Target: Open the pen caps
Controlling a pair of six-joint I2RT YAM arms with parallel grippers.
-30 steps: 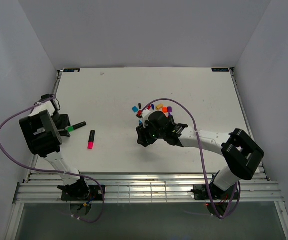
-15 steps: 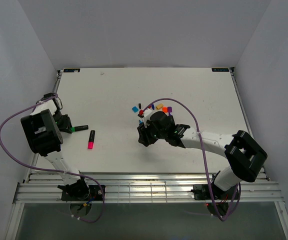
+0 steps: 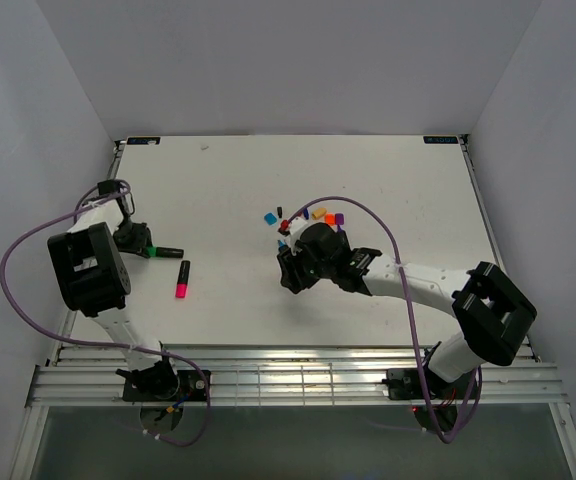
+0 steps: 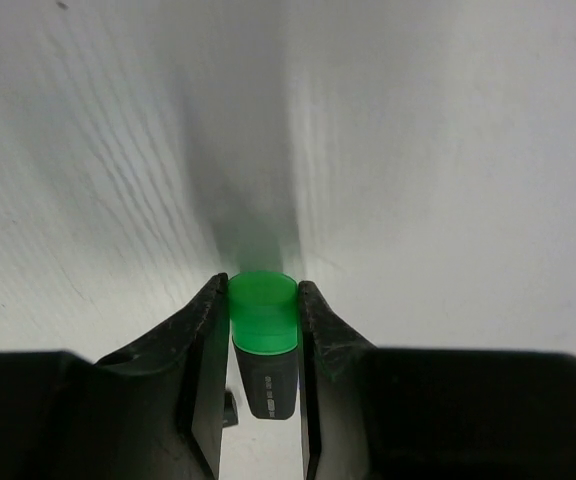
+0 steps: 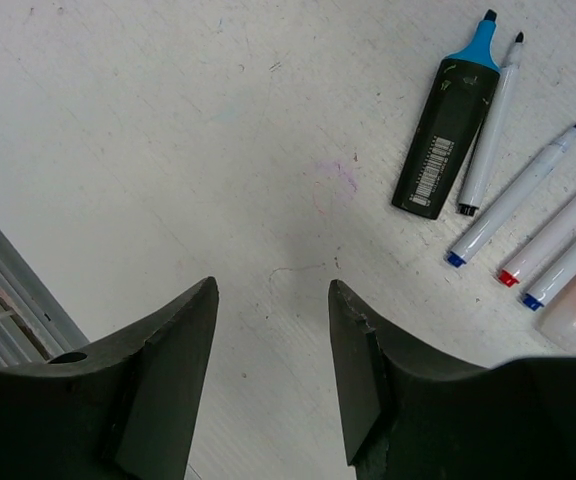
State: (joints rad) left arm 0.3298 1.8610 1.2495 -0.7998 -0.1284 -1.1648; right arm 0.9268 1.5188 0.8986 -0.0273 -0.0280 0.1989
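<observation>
The left gripper (image 4: pixel 261 292) clamps its fingers on the green cap (image 4: pixel 262 318) of a black highlighter (image 4: pixel 266 385) at the left side of the table (image 5: pixel 168 120). The right gripper (image 5: pixel 273 300) hangs with fingers spread and nothing between them, near the loose pen caps (image 3: pixel 313 214) clustered mid-table. A blue-tipped highlighter (image 5: pixel 446 130) lies beside thin white pens (image 5: pixel 516 195).

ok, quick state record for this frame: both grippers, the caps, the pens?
left gripper: shut on the green cap, one finger on each side
green cap: on its dark barrel, not pulled off
right gripper: open, empty, above the table
pink-capped marker: capped, lying free near the left gripper
loose caps: cluster just beyond the right gripper
uncapped pens: blue-tipped highlighter and thin white pens, side by side
</observation>
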